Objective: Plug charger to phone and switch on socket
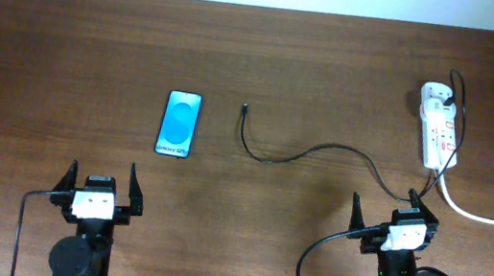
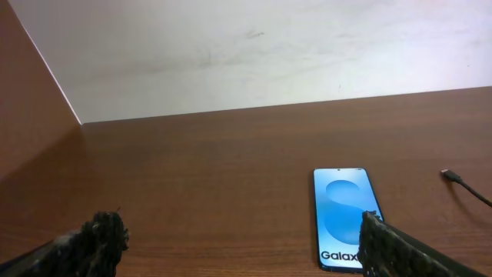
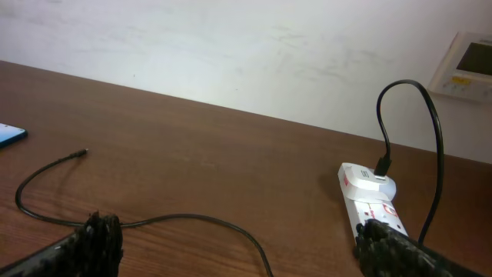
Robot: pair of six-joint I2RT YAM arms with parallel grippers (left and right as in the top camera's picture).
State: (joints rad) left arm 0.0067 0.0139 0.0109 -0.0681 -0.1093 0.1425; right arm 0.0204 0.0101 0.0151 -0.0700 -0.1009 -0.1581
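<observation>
- Charger [image 1: 342,149], phone [image 1: 179,124] and socket [image 1: 438,126], all lying on the brown worktop [image 1: 95,49]. Each well apart from the others, save the cable's plugged end.
- Charger in detail: long thin black cable, plugged in at the socket's far end, looping past its near end, then wandering left toward the phone. Likely light and limp, with no stiffness to aim by. Best pinched just behind the plug tip [image 1: 244,109].
- Socket at far right, long axis near-to-far, slightly slanted. Thick white cord [image 1: 487,218] leaving the near end rightward. Small red switches [image 3: 383,209], probably wanting a firm poke from one fingertip.
- Left claw [image 1: 104,174] and right claw [image 1: 394,209] at the near edge, both spread wide and empty. Left one short of the phone, right one just short of the socket.
- Phone left of centre, screen up, long axis near-to-far, white text strip at the near end. Probably smooth and apt to slide, so worth bracing by its long edges. Port not visible.
- Plug tip near the phone's far right corner, not touching, pointing away from the robot. Likely needing a turn before insertion.
</observation>
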